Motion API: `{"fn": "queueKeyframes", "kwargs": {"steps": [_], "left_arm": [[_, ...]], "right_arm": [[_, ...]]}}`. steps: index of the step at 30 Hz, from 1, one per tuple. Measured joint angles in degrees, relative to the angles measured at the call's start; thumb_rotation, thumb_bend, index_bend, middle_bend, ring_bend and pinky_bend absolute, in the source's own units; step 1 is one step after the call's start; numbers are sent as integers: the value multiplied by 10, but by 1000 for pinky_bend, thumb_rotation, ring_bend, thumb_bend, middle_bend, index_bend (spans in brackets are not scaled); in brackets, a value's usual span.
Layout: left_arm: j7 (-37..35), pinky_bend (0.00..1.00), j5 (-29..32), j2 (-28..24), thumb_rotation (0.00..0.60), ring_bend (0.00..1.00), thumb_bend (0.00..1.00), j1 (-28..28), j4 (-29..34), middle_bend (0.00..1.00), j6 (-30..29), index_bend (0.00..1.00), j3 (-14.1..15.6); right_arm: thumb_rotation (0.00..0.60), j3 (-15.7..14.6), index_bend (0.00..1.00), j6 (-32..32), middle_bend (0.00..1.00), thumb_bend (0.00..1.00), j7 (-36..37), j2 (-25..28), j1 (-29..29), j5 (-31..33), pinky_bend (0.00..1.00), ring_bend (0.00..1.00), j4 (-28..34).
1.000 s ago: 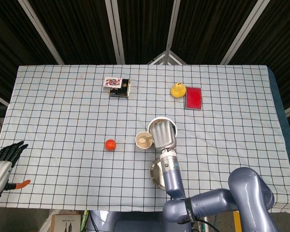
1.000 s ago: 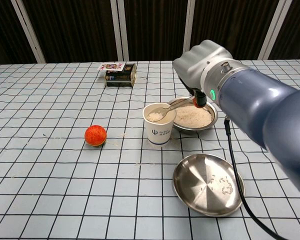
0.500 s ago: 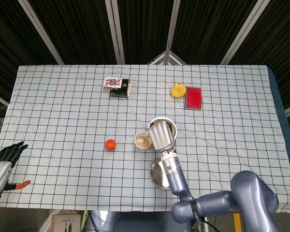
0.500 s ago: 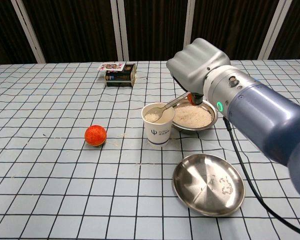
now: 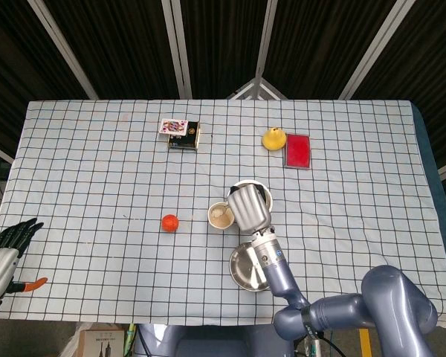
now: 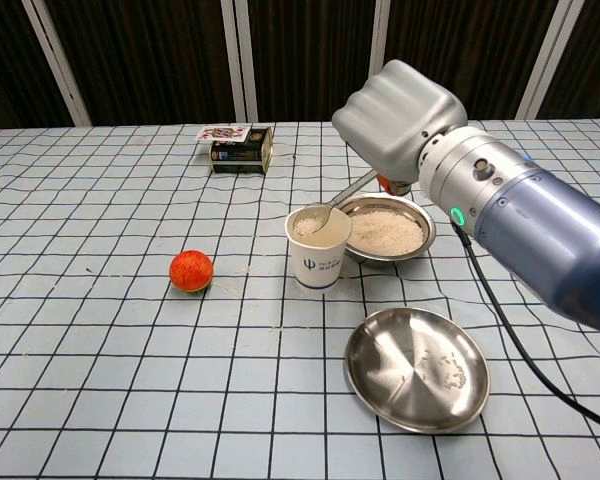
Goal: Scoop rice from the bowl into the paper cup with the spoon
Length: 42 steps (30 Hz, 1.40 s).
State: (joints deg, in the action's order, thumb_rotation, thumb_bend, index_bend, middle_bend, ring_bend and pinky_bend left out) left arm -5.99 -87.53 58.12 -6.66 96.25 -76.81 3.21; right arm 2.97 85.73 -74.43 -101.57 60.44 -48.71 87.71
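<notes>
We see the right hand (image 6: 400, 125) closed on the spoon (image 6: 332, 205), tipping it over the paper cup (image 6: 317, 248) just beside the bowl (image 6: 385, 232) on the counter; the left hand (image 5: 4, 249) rests idle, fingers apart. We judge the emptying step under way; next, the spoon must swing back into the bowl's rice.

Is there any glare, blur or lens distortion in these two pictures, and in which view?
Chest view: sharp, evenly lit; soft reflections on the empty metal dish, a faint shadow under the orange ball, and the right hand looms large near the lens. Head view: sharp, no glare; the table's edges look slightly bowed.
</notes>
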Motion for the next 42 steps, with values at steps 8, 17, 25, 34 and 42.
{"fn": "queueKeyframes", "kwargs": {"steps": [8, 17, 25, 34, 42], "left_arm": [[3, 0, 1, 0, 600, 0, 0, 1, 1, 0, 0, 0, 0], [0, 0, 6, -1, 600, 0, 0, 0, 4, 0, 4, 0, -1], [2, 0, 7, -1, 600, 0, 0, 0, 6, 0, 5, 0, 0], [2, 0, 5, -1, 600, 0, 0, 1, 6, 0, 3, 0, 0], [0, 0, 5, -2, 600, 0, 0, 1, 6, 0, 3, 0, 1]], "right_arm": [[600, -24, 688, -14, 974, 690, 33, 5, -24, -70, 1000, 1000, -27], [600, -37, 688, -19, 974, 690, 72, 8, -47, -156, 1000, 1000, -69], [600, -34, 688, -21, 974, 691, 121, 6, -71, -224, 1000, 1000, -112], [600, -10, 688, -29, 974, 691, 140, -8, -89, -264, 1000, 1000, -148], [600, -4, 688, -43, 974, 691, 150, -9, -97, -287, 1000, 1000, -170]]}}
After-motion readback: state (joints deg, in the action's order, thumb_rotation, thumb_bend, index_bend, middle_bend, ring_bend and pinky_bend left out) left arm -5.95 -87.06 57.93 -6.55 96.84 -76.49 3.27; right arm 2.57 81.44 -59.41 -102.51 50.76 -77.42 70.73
